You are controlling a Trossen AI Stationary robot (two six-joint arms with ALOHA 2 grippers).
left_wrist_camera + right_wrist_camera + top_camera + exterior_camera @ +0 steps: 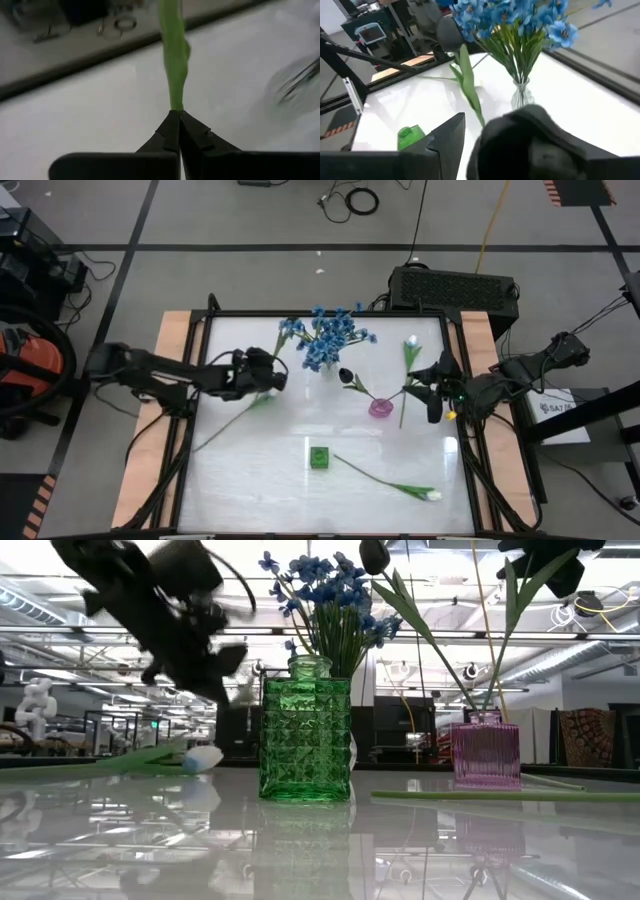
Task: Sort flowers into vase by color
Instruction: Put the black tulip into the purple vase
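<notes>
One green stem (173, 55) is pinched in the closed left claw (178, 116).

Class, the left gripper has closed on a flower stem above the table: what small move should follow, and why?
Probably lift. The left gripper is shut on the green stem, which is held above the table; raising it further frees the flower for carrying toward a vase.

The tabletop (330, 850) is glossy white and mirrors the things standing on it. Bare pale wood (172, 330) edges its sides. The green vase (305, 740) looks like faceted, shiny glass; the pink vase (486, 752) is ribbed and translucent. The left gripper's fingers (192, 137) are matt black, pressed together on a smooth, waxy green leaf (174, 55).
</notes>
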